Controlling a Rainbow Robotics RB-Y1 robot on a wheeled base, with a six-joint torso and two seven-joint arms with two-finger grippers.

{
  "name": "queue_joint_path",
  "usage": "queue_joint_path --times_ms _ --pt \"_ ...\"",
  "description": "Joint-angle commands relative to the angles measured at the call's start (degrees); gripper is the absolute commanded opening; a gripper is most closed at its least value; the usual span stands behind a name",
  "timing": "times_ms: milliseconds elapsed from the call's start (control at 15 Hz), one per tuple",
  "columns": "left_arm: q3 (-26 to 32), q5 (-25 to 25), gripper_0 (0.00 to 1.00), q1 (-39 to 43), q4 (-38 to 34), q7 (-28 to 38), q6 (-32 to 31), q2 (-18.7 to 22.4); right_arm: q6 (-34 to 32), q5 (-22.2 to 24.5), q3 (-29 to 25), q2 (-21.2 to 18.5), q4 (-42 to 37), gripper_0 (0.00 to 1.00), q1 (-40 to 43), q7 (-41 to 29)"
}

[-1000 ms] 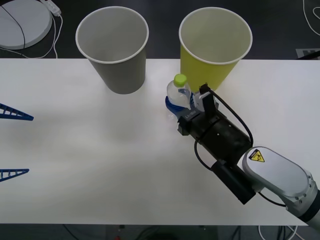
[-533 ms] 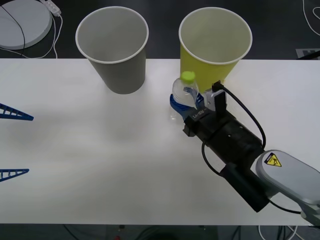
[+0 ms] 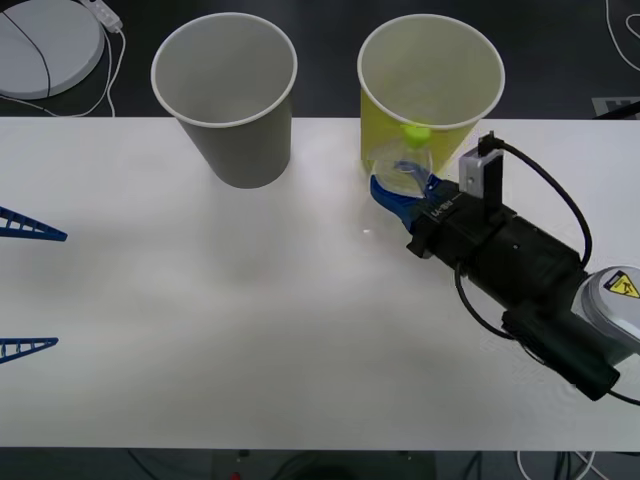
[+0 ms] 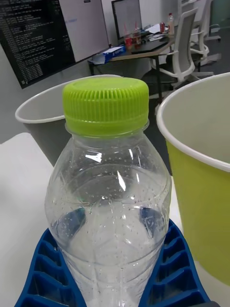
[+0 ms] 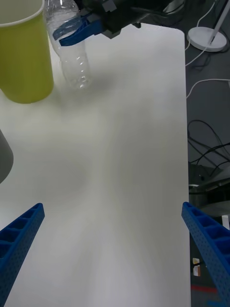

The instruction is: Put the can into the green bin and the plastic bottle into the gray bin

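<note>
Gripping the bottle (image 4: 108,201) between both blue fingers (image 4: 172,273), right gripper (image 3: 405,190) held it off the table (image 3: 200,320), just before the green bin (image 3: 430,90), presumably for carrying across to the gray bin (image 3: 225,90). Left gripper (image 5: 115,244) spread wide, idle. Counted: one bottle, two bins.

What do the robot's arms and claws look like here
The right claw has blue ribbed fingers on a black boxy wrist with a black cable, then a gray joint bearing a yellow warning sticker. The left claw has the same blue ribbed fingers.
</note>
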Motion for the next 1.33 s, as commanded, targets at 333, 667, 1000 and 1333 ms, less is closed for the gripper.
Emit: queue_joint_path --times_ms 333,667,1000,1333 --pt "0.0 0.0 1.0 0.0 0.0 0.0 0.0 0.0 -7.5 -10.2 -6.9 -7.4 -0.3 0.0 2.5 -1.2" --pt "0.0 0.0 1.0 0.0 0.0 0.0 0.0 0.0 -17.7 -9.6 -11.9 -11.3 -1.4 0.0 4.4 -6.9" --pt "0.0 0.0 1.0 0.0 0.0 0.0 0.0 0.0 -22.6 -5.3 -14.5 -17.7 -6.3 0.0 3.5 -14.9" --pt "0.0 0.0 1.0 0.0 0.0 0.0 0.0 0.0 -29.9 6.5 -21.1 -21.7 -10.0 0.0 1.2 -33.9"
